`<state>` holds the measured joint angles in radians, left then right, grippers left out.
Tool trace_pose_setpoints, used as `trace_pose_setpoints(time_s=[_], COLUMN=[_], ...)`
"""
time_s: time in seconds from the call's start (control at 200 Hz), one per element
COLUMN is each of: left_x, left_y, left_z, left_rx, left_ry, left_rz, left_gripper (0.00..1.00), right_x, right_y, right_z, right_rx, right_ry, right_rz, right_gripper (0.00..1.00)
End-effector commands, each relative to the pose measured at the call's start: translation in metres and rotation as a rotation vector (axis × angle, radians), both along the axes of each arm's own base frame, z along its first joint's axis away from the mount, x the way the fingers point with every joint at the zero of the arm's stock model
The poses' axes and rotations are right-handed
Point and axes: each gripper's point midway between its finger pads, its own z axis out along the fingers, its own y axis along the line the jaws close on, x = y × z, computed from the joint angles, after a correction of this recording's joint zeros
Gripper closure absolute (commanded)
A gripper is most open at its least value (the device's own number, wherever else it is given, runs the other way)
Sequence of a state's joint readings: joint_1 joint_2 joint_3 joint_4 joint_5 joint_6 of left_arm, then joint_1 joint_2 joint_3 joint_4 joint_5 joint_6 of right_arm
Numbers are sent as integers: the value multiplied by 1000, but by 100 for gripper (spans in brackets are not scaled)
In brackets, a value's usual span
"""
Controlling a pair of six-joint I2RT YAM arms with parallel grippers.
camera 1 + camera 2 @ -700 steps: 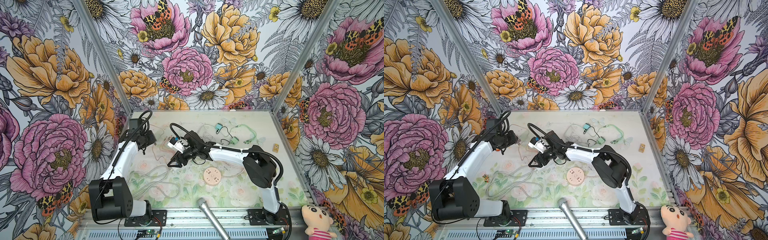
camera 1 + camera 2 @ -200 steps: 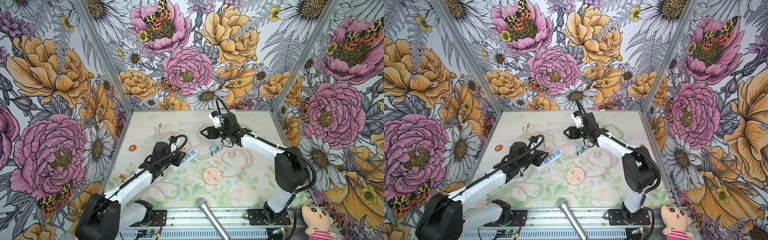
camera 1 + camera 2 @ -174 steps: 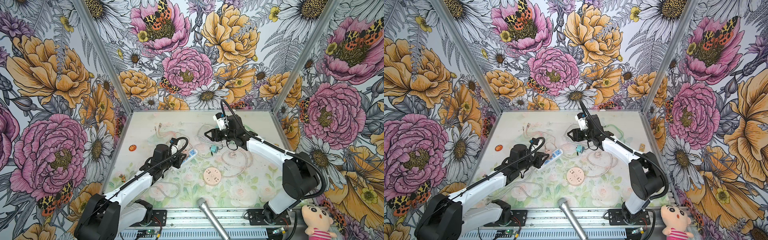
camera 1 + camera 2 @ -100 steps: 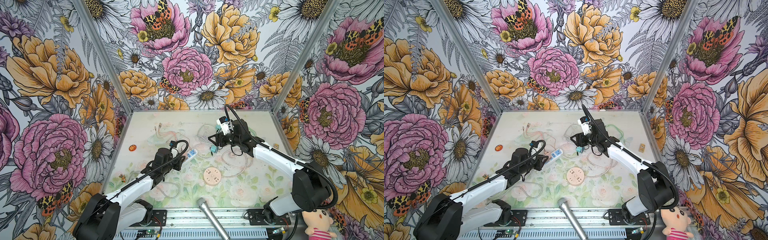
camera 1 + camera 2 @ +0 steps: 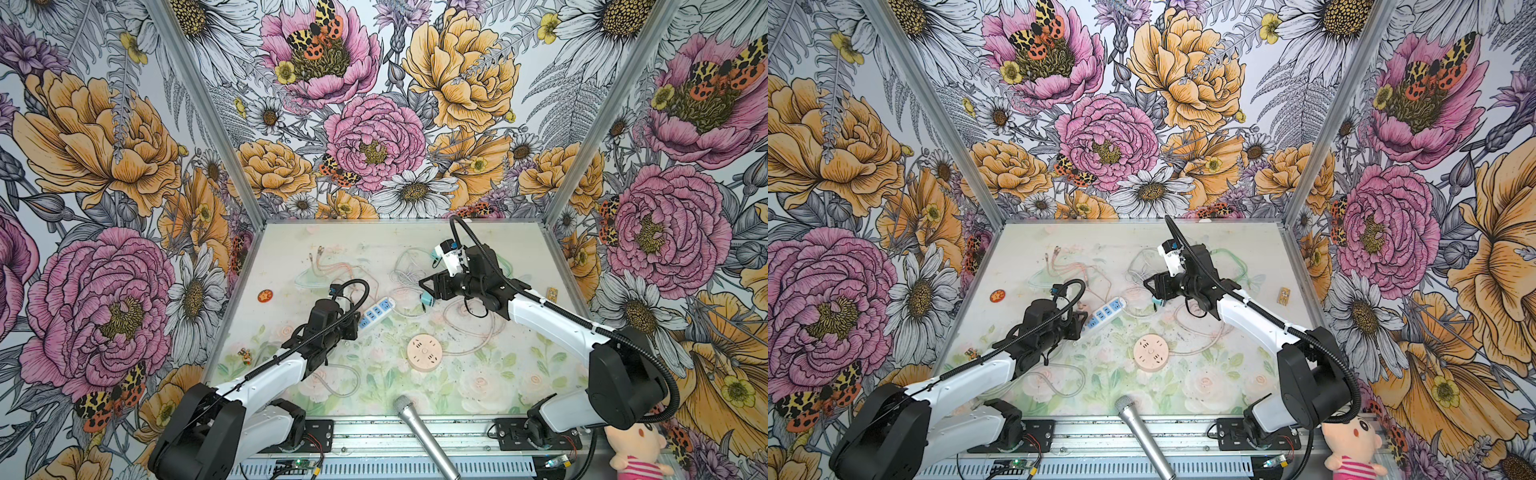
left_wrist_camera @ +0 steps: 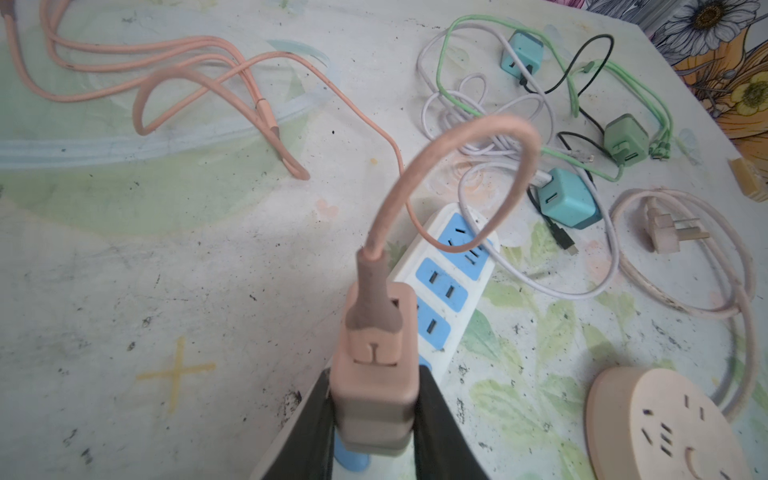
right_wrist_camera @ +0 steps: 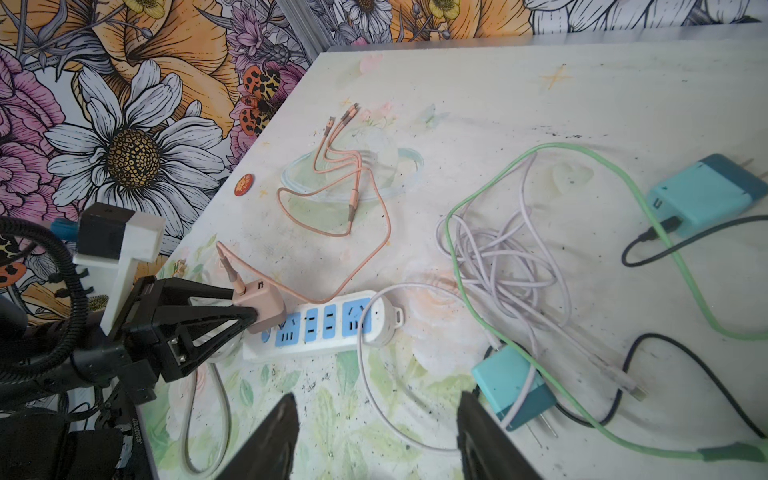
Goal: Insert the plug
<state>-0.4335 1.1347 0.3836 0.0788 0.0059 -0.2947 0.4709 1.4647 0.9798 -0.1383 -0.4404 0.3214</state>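
Observation:
My left gripper [image 6: 374, 419] is shut on a pink charger plug [image 6: 376, 370], whose pink cable loops up from its top. The plug is held tilted over the end of a white power strip with blue sockets [image 7: 328, 328]; its prongs are hidden. Both top views show the power strip [image 5: 376, 311] [image 5: 1108, 309] just ahead of the left gripper [image 5: 351, 322] [image 5: 1077, 322]. My right gripper [image 7: 376, 411] hangs open and empty above the table, beside a teal charger [image 7: 513, 384]. In both top views the right gripper [image 5: 426, 286] [image 5: 1150, 286] sits right of the strip.
Loose cables cover the far table: pink, white, green and black. A round pink socket [image 5: 424, 352] lies near the middle. More chargers lie beyond, among them a green charger [image 6: 625, 139]. A microphone [image 5: 419, 432] juts in at the front edge. A small orange disc [image 5: 264, 295] lies left.
The right gripper has drawn back from the far table toward the front, staying open. The left gripper has edged left with the pink plug still held over the strip's end.

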Motion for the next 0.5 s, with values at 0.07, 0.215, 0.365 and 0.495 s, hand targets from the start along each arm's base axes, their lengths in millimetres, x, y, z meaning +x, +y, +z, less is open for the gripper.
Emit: trace_pose_setpoints(time_s=[0.07,0.215,0.365,0.495], left_x=[1,-7,-21,-33], left_y=[5,3,-4,-14], left_z=[-3,-4,-3,1], left_rx=[-24,-12,8,-9], left_ry=[16,19,27,19], left_rz=[96,126,141,137], left_gripper=[100,100,100,100], right_x=[-9,-14,-19,-23], right_y=[-1,0,-1,-1], right_z=[11,10,8,6], right_rx=[16,17,26,44], right_ry=[-31,-34,-38,-40], right_rz=[-3,0,-3,-8], right_gripper=[39,39,39,39])
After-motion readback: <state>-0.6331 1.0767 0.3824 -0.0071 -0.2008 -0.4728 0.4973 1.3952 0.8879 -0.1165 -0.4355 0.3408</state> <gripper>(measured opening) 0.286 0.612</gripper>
